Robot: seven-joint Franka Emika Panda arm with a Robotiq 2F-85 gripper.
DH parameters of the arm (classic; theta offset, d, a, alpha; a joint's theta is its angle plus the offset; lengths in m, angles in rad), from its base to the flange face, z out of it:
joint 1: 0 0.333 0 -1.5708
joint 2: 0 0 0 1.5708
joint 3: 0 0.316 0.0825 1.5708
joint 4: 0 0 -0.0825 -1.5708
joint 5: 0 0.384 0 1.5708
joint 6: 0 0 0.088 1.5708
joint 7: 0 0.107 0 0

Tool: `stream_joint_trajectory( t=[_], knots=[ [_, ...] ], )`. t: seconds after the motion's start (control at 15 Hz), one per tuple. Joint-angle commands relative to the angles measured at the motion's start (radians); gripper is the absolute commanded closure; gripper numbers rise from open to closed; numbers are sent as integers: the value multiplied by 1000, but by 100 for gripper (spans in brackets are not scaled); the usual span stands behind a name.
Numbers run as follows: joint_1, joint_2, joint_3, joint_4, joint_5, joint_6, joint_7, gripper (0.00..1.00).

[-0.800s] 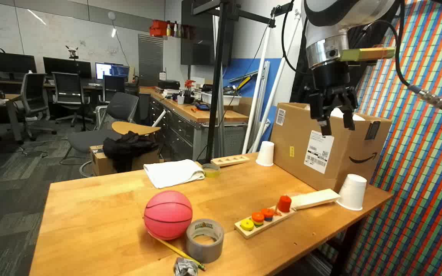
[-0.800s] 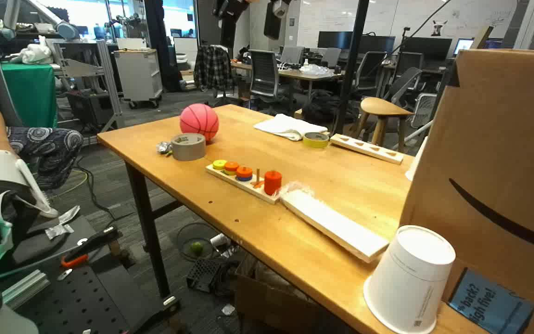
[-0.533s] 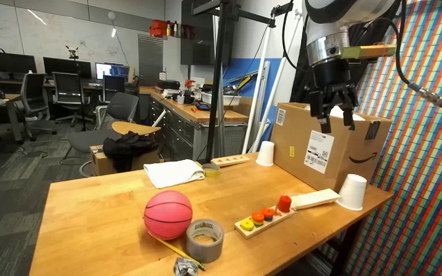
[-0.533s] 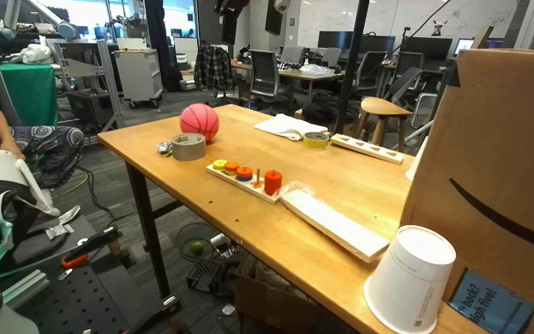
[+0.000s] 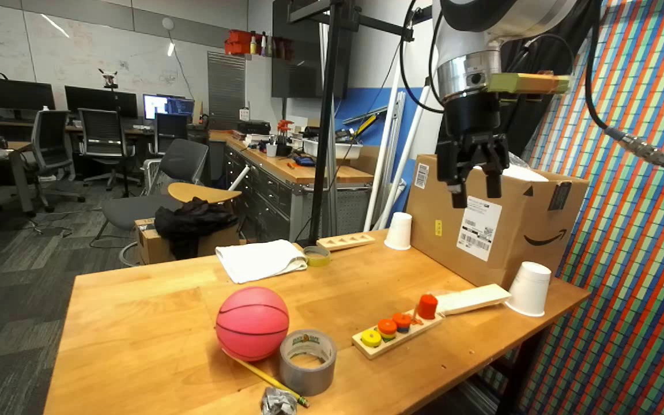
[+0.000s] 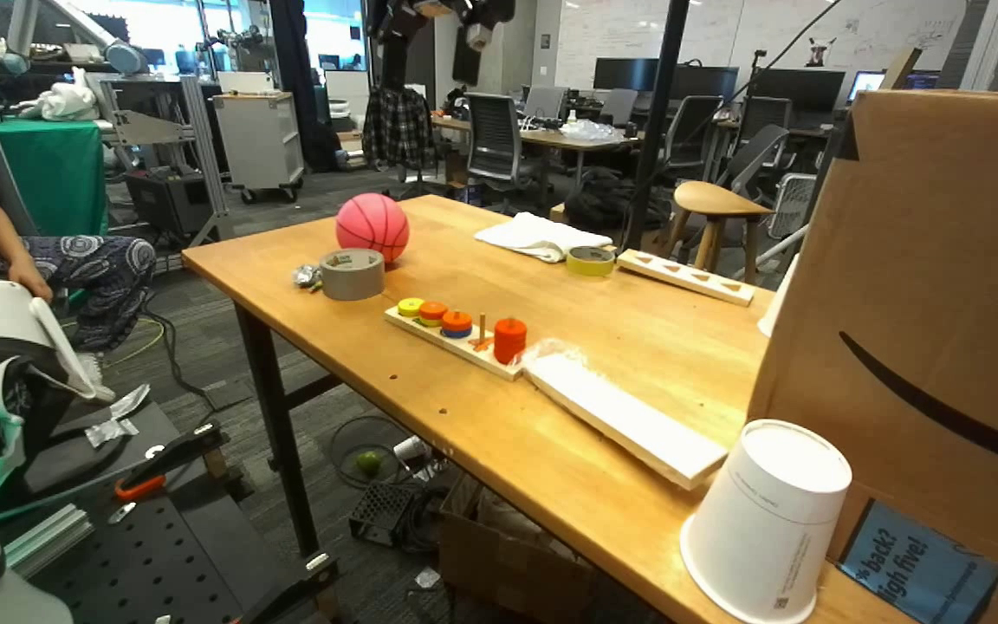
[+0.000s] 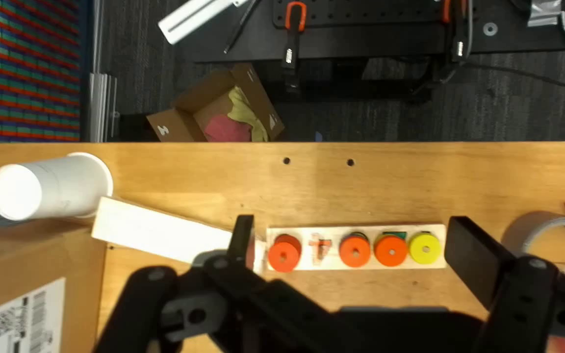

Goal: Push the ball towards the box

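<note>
Two items concern us: the ball (image 5: pixel 252 323) and the box (image 5: pixel 505 236). We find the ball resting on the table (image 5: pixel 343 300), well apart from the box, which stands at about two o'clock from it in an exterior view. The push, in our judgement, has not begun.

We record the jaws raised well above the table, parted wide, with nothing in their hold. In the wrist view the peg board (image 7: pixel 334 260) shows between their tips, lying on the table below. We take the height as a precaution: it should let them pass over low items without contact.

Just beside the ball, at four o'clock, stands a roll of grey tape (image 5: pixel 309 378); whether the two touch we cannot tell. A pencil (image 5: pixel 263 375) leads from the ball's underside in the same direction and may be acting as a chock. The folded cloth (image 5: pixel 261 260) lies at twelve and the peg board at three, so the likely route to the box runs between them.

For the push, we judge the jaws must come down at the ball's eight o'clock, its side away from the box. Risks noted: the ball may roll off line, and a low contact could catch the pencil.
</note>
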Motion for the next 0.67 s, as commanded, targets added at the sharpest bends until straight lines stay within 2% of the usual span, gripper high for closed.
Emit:
stream_joint_trajectory(
  t=[0.0, 0.33, 0.6],
  knots=[
    [74, -43, 60, -50, 84, 128, 62, 0],
    [169, 21, 156, -75, 166, 386, 103, 0],
    [227, 117, 222, -52, 174, 488, 121, 0]
  ],
)
